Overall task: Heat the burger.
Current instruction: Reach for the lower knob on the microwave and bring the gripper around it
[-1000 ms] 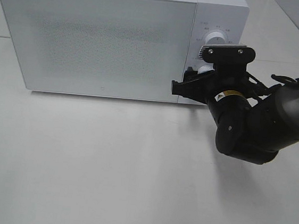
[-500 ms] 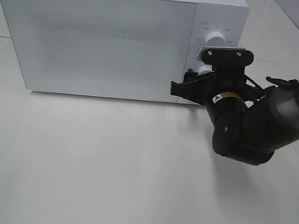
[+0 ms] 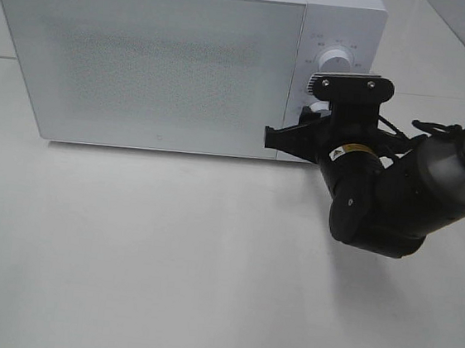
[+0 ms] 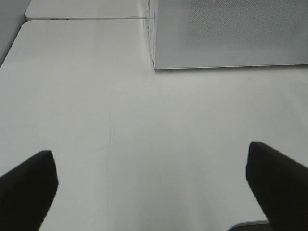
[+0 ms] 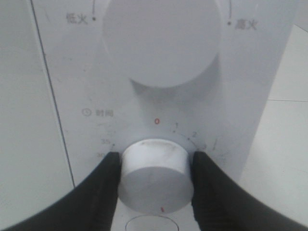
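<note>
On the microwave's (image 3: 161,58) front panel, the right pincer (image 5: 155,163) pinches the timer knob (image 5: 154,179), whose axis points straight toward it.

We count one microwave (image 3: 186,61) with one door (image 3: 144,65). Its panel has two round white knobs, an upper knob (image 5: 166,41) and a lower knob (image 5: 155,185). One table (image 3: 163,283). One dark arm (image 3: 404,200) in the high view. Two grippers across the wrist views, the left gripper (image 4: 149,154) and the right gripper (image 5: 155,166). Each shows two black fingers (image 4: 26,187), so four fingers. One red zero (image 5: 156,121) on the lower dial.
</note>
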